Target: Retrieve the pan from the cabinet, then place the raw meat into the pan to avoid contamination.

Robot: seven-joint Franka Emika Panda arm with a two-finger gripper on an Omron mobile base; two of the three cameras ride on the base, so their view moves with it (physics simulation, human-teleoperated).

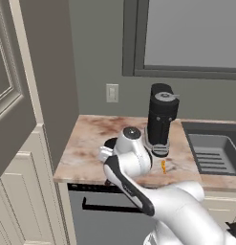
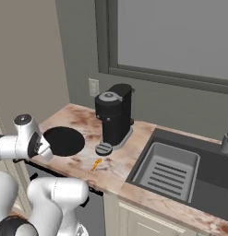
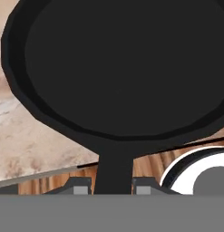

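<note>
Fingers (image 3: 81, 186) astride pan (image 3: 118, 68) handle | pan over counter (image 2: 115, 161) edge

Coffee machine (image 2: 114, 118) just behind raw meat (image 2: 96, 164); bare counter (image 2: 83, 159) alongside.

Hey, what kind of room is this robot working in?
A home kitchen, rendered: a marble-look counter with a sink under a window, a black coffee machine, and a black frying pan on the counter.

Ahead of my jaws, a marbled surface (image 2: 134, 152) meets a grey-green wall (image 2: 78, 55) with a dark-framed window (image 2: 171, 37) and pale outlet plate (image 1: 112, 93). To their right lies a grey sink (image 2: 171, 170); between stands a black coffee machine (image 2: 114, 115).
</note>
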